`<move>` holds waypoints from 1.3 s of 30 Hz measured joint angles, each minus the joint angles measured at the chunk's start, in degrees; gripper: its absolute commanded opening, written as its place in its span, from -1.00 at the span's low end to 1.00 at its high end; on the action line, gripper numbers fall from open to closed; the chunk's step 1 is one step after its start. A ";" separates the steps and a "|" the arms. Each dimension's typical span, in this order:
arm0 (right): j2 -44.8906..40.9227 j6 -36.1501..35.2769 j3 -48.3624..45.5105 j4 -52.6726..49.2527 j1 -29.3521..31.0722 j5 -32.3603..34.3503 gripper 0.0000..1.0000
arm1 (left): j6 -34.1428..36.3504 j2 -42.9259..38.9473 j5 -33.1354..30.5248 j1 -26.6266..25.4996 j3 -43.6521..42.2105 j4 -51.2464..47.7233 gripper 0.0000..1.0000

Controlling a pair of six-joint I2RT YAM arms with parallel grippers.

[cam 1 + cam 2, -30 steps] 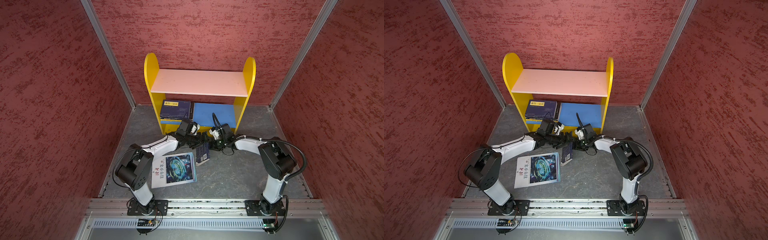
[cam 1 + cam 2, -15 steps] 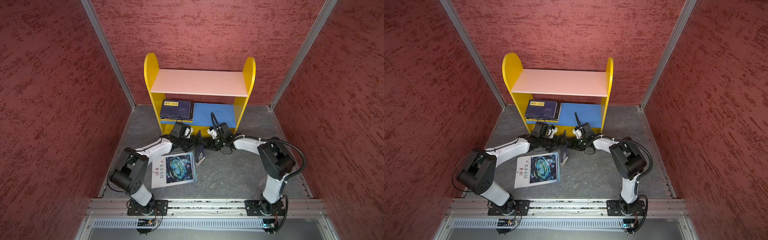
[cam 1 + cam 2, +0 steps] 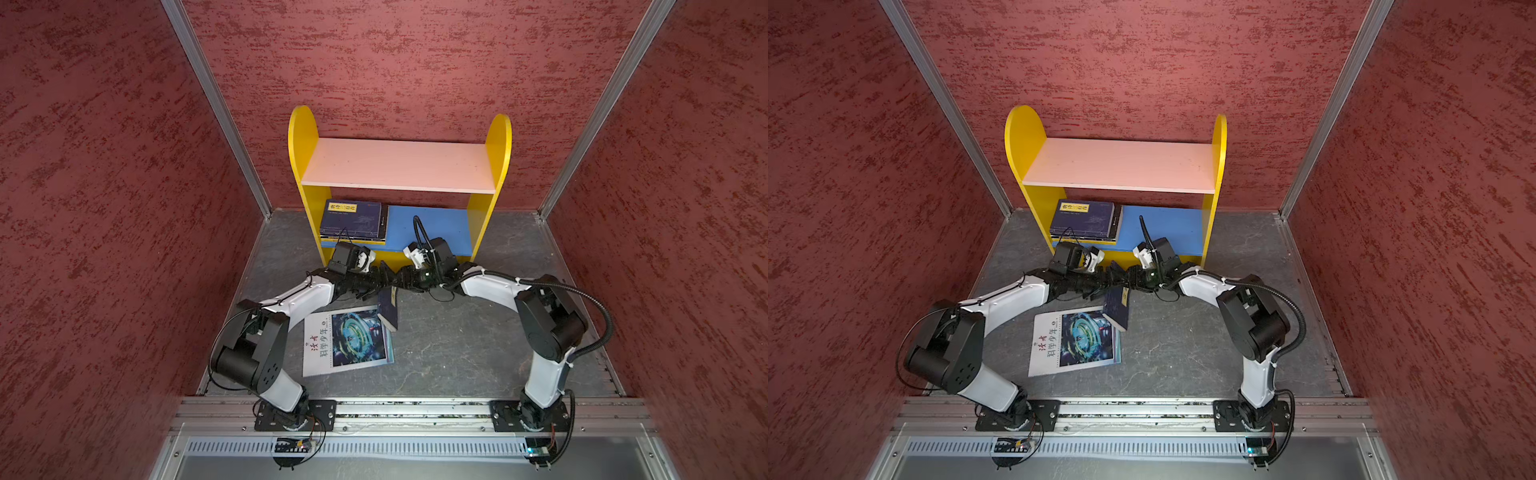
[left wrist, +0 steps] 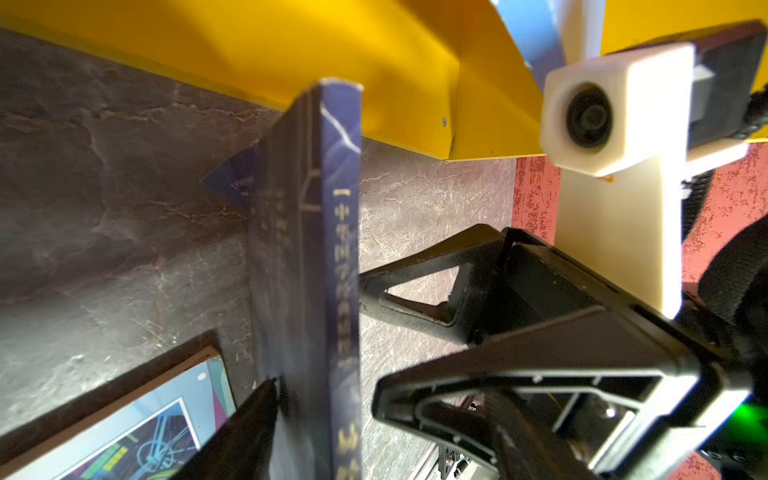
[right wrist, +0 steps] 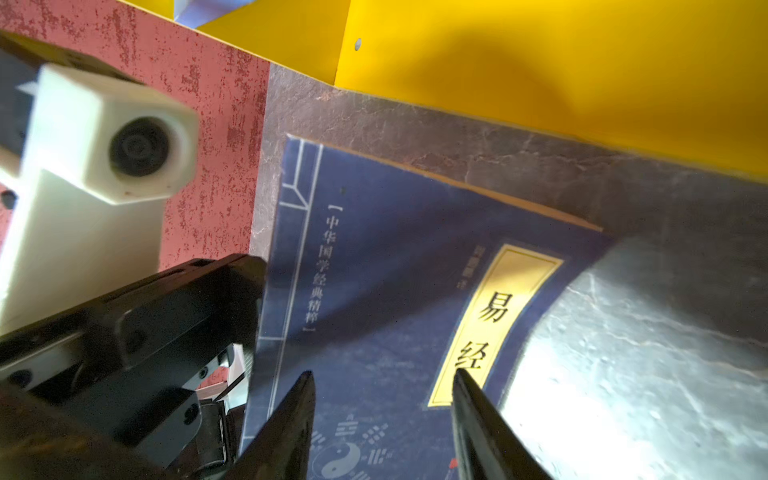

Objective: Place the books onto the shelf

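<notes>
Right gripper: half apart; tips touched the navy book;
Left gripper: beside it; you couldn't tell its hold

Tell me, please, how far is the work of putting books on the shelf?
Done: a stack of books topped by a navy one lies on the blue lower board of the shelf. In hand: another navy book stands on edge between the left gripper and the right gripper, whose open tips touch its cover. Left: that book and the magazine flat on the floor.
</notes>
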 measured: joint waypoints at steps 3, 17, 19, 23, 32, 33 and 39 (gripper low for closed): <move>0.11 0.31 -0.04 -0.07 0.11 0.66 0.07 | 1.31 -0.02 -0.31 0.00 0.59 -1.01 0.15; 2.25 0.13 -0.04 0.74 0.90 0.96 0.04 | 5.44 -0.02 -4.17 -0.70 1.46 -5.09 -0.14; 2.25 0.09 -0.04 0.74 0.96 1.22 0.05 | 5.92 -0.02 -4.92 -0.98 1.84 -5.79 -0.15; 2.25 -0.33 -0.20 0.81 1.03 2.05 0.05 | 7.02 0.00 -6.51 -1.20 3.04 -8.02 -0.27; 0.83 2.08 -2.47 3.50 0.72 3.61 0.06 | 8.76 0.26 -8.81 -1.84 3.74 -12.26 -0.60; 0.61 2.40 -2.67 3.82 0.61 3.65 0.06 | 8.90 0.39 -8.85 -1.95 3.74 -12.61 -0.65; -1.33 4.48 -4.59 4.66 -0.26 4.74 0.11 | 9.40 0.85 -8.98 -2.49 3.74 -14.03 -0.83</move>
